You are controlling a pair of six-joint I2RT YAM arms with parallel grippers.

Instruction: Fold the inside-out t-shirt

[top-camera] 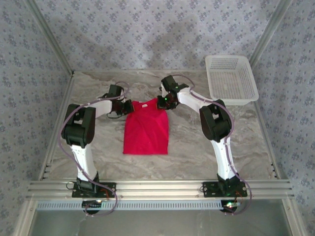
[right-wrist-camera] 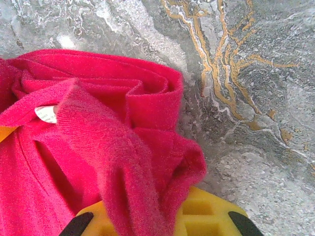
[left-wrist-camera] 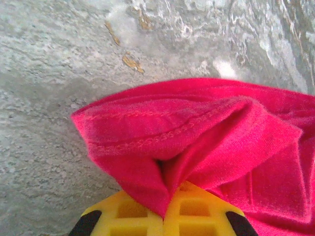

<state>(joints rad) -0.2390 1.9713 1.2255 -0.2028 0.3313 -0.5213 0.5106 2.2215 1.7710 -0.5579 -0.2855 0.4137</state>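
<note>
Top external: red t-shirt (top-camera: 146,129) lies spread mostly flat on the marble table (top-camera: 197,147), hem edge toward the arm bases, collar end away from them. Both arms reach out to it from the near edge. I see each elbow raised and bent outboard of the t-shirt, with the forearms angling inward to its far end. Left gripper (top-camera: 129,106) sits at the t-shirt's far left corner, right gripper (top-camera: 165,102) at its far right corner, both low and on the cloth. White plastic basket (top-camera: 230,78) sits well off to the t-shirt's right and beyond it, apart from the cloth.

Left wrist: yellow fingers (left-wrist-camera: 128,216) are closed together, with a fold of the t-shirt pinched between them. The cloth fans out from the pinch, and a stitched seam (left-wrist-camera: 147,140) runs across the raised fold. Bare marble shows beyond and left of the t-shirt.

Right wrist: yellow fingers (right-wrist-camera: 206,211) clamp a thick bunched ridge of the t-shirt, which rises from between the pads and drapes over them. The cloth is piled in several folds just past the pinch. A small white label (right-wrist-camera: 47,114) shows on the t-shirt's left part. Gold-veined marble lies right of the t-shirt.
</note>
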